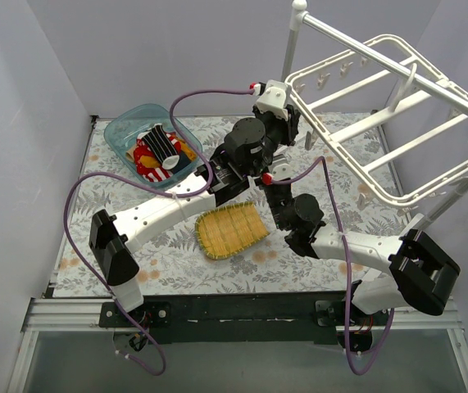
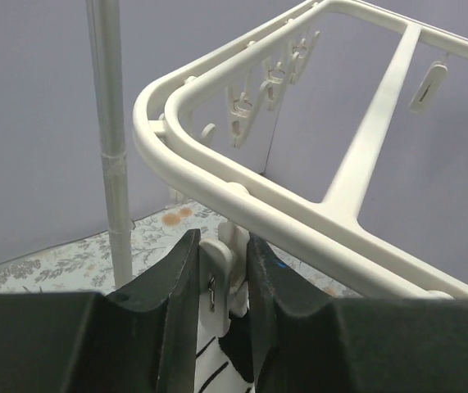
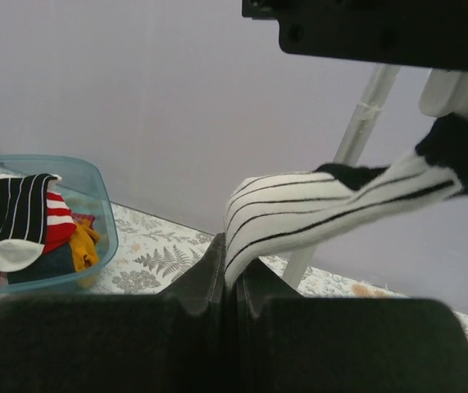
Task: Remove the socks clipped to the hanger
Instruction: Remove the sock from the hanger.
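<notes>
The white grid hanger [image 1: 381, 123] hangs at the upper right. My left gripper [image 2: 222, 239] is at the hanger's [image 2: 242, 196] near corner, shut on a white clip [image 2: 217, 277] under the rim, both fingers pressed against its sides. A black-and-white striped sock [image 2: 221, 364] hangs from that clip. My right gripper [image 3: 232, 247] is shut on the lower end of the same sock [image 3: 315, 209], which stretches up and right to the clip [image 3: 451, 90]. From above, the left gripper [image 1: 287, 123] sits at the hanger's corner and the right gripper [image 1: 279, 184] just below it.
A clear blue bin [image 1: 123, 131] at the back left holds several socks [image 1: 156, 151], striped, red and mustard. A yellow woven mat [image 1: 229, 231] lies mid-table. The white pole stand [image 1: 293, 41] rises behind the grippers. Grey walls close in the left, back and right sides.
</notes>
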Robot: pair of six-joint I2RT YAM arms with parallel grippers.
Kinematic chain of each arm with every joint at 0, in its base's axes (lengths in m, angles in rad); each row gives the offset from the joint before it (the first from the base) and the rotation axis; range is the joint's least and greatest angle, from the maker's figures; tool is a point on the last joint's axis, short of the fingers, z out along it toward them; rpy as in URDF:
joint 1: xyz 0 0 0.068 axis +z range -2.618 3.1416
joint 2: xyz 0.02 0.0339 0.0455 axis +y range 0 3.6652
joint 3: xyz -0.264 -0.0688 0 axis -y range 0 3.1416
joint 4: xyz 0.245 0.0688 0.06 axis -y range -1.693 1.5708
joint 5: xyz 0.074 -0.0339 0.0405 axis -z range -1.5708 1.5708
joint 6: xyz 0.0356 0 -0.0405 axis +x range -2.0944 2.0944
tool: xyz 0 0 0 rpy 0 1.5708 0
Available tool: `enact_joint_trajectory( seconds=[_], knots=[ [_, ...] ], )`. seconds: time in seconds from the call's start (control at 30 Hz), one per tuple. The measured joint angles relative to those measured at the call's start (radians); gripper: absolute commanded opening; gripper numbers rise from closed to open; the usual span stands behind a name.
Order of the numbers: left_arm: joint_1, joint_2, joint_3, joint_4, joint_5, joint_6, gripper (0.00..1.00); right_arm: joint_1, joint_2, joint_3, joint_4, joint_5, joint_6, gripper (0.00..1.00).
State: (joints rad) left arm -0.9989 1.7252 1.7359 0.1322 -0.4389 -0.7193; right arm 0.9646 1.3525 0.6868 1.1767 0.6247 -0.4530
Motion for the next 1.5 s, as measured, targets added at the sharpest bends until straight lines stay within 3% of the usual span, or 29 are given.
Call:
enact_joint_trajectory(
  seconds=[0.2,0.3,0.4,0.5,0.53,0.63,0.83,1.17,1.5],
  knots=[
    [0.000,0.000,-0.016,0.040,0.000,0.005,0.02,0.001,-0.013,-0.005,-0.011,0.000,0.005,0.05],
    [0.000,0.000,-0.022,0.055,0.000,0.006,0.02,0.001,-0.031,-0.022,-0.016,0.001,0.012,0.05],
    [0.000,0.000,-0.026,0.059,0.001,0.006,0.09,0.001,-0.050,-0.042,-0.030,0.002,0.034,0.05],
    [0.000,-0.003,-0.037,0.061,0.002,0.005,0.30,0.002,-0.085,-0.064,-0.060,0.000,0.068,0.04],
    [0.000,-0.006,-0.043,0.058,0.005,0.005,0.42,0.003,-0.101,-0.072,-0.073,0.000,0.084,0.05],
    [0.000,-0.024,-0.071,0.043,0.020,-0.003,0.60,0.005,-0.146,-0.100,-0.105,-0.001,0.119,0.05],
    [0.000,-0.108,-0.152,0.002,0.077,-0.050,0.79,0.005,-0.226,-0.120,-0.196,-0.012,0.190,0.05],
    [0.000,-0.353,-0.342,-0.043,0.167,-0.162,0.81,0.005,-0.317,-0.128,-0.409,-0.097,0.303,0.05],
    [0.002,-0.678,-0.686,-0.118,0.197,-0.364,0.76,0.005,-0.488,-0.149,-0.705,-0.330,0.430,0.02]
  ],
)
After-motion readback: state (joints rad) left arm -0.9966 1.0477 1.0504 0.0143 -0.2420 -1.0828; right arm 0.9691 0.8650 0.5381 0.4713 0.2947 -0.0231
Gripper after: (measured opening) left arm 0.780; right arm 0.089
